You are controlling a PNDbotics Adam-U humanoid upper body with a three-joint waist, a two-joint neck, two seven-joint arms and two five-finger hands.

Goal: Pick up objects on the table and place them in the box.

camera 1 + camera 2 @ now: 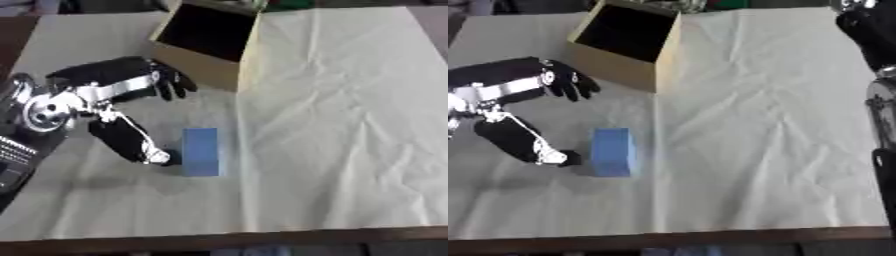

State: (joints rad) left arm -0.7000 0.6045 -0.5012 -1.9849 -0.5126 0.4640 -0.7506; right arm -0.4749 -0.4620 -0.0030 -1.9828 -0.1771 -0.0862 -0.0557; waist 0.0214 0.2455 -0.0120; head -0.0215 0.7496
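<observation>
Desk (pixel 350 125), covered in pale creased paper, carries everything. Box (pixel 203 41): open cardboard, just beyond my left hand's upper fingers (pixel 171 82). Left hand (pixel 114 107): spread wide and released, grasping nothing, thumb tip beside the block's near-left edge. My right arm shows only at the right-eye view's edge; its hand is partly in sight. Blue block (pixel 200 151): lying flat, just right of the thumb. I judge the grasp pending; I should centre the block between thumb and fingers before curling them.
</observation>
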